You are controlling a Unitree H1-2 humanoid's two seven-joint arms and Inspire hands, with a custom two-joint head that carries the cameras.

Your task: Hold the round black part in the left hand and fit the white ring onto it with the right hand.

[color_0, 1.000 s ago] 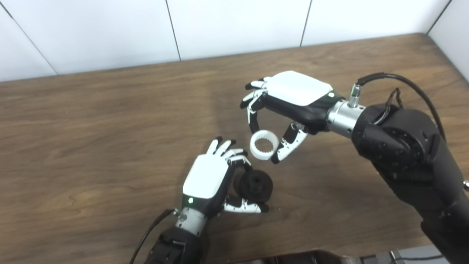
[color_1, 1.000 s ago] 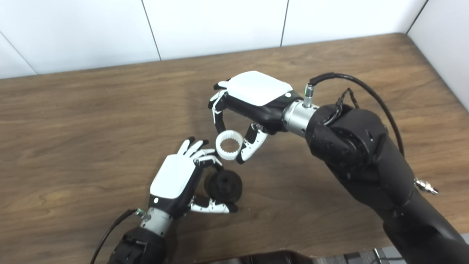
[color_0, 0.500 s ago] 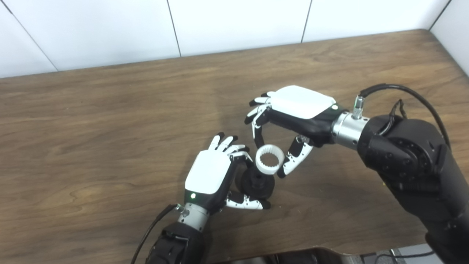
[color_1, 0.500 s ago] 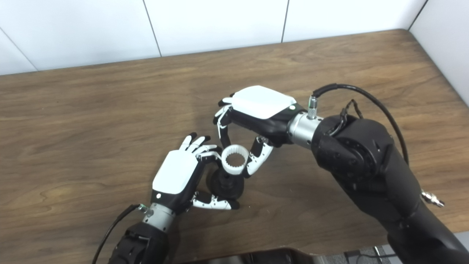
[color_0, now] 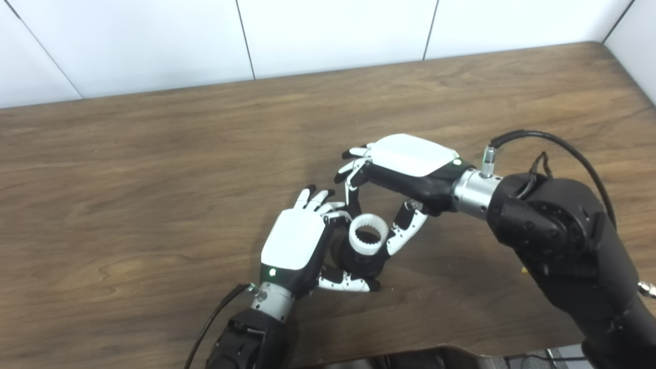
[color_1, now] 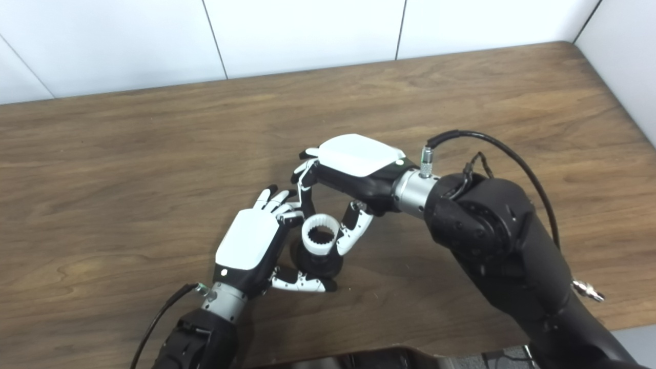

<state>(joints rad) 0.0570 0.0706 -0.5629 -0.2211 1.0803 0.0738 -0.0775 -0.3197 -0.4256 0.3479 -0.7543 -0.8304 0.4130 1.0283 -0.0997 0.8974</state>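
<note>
Our right hand (color_0: 405, 169) pinches the ring (color_0: 368, 234) directly over the black part (color_0: 365, 261), which our left hand (color_0: 300, 243) grips near the counter's (color_0: 128, 215) front edge; ring opening faces up, seating unclear

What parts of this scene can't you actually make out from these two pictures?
- Whether the white ring is seated on the round black part or only over it: both views, ring covers the joint.
- Left robot hand palm and grip contact: both views, hidden behind its own white back.
- Black part's top: the ring hides it.
- Right robot hand arm: cut by the bottom edge.
</note>
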